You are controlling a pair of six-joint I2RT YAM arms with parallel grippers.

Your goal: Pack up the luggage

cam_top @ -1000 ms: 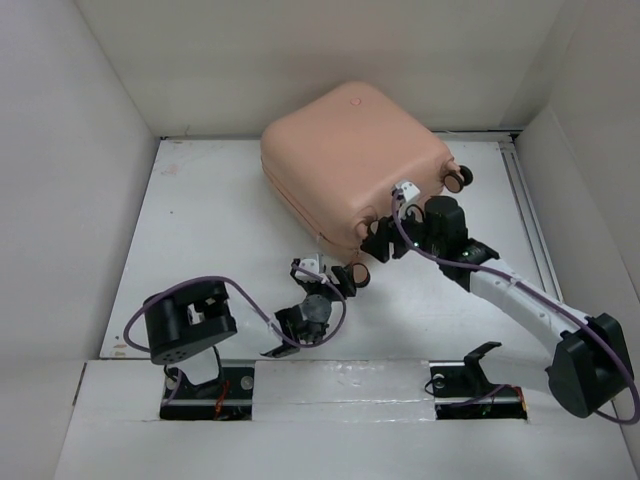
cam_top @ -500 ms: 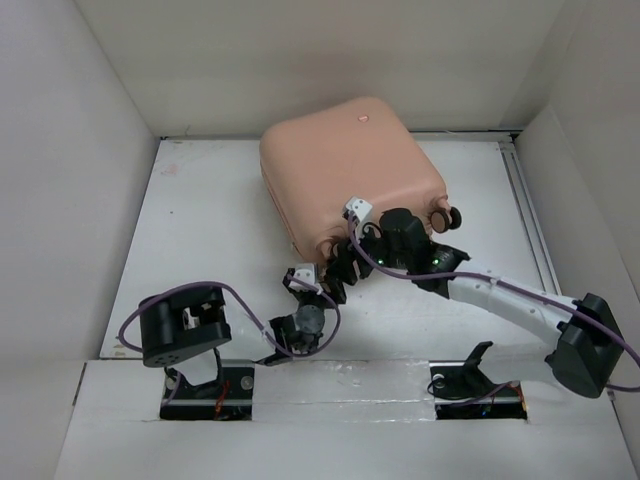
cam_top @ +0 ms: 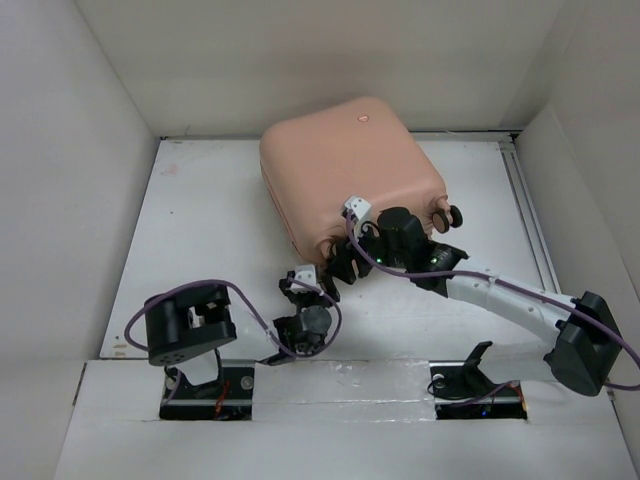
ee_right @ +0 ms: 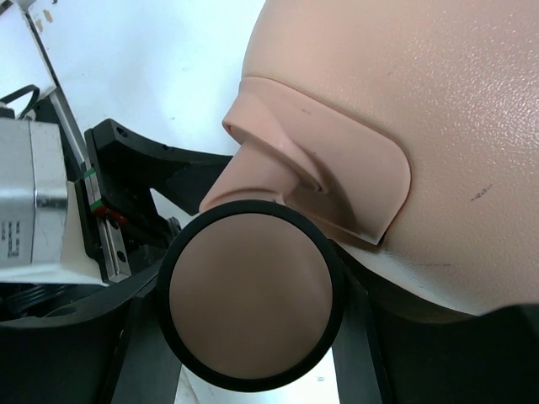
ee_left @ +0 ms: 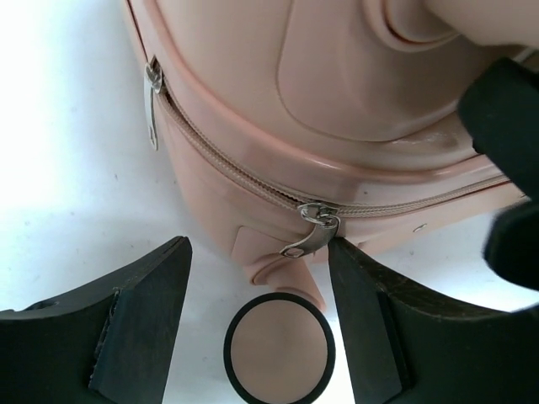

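The luggage (cam_top: 350,170), a peach-pink hard-shell suitcase, lies closed at the back middle of the table. My right gripper (cam_top: 338,268) is at its near corner, its fingers close against both sides of a caster wheel (ee_right: 251,295). My left gripper (cam_top: 305,284) is open just in front of the same corner. In the left wrist view its fingers (ee_left: 143,320) stand either side of a caster wheel (ee_left: 279,349) with gaps. A silver zipper pull (ee_left: 312,236) hangs against the tip of the right-hand finger. A second pull (ee_left: 153,93) lies further along the closed zip.
White walls enclose the table (cam_top: 200,230) on three sides. Two more caster wheels (cam_top: 448,215) stick out on the suitcase's right. The left arm's base (cam_top: 185,325) and the right arm's base (cam_top: 585,350) sit at the near edge.
The suitcase has turned and shifted left towards the arms, with my right gripper moving left at its corner. My left gripper shifted slightly. Little has moved in the last half second.
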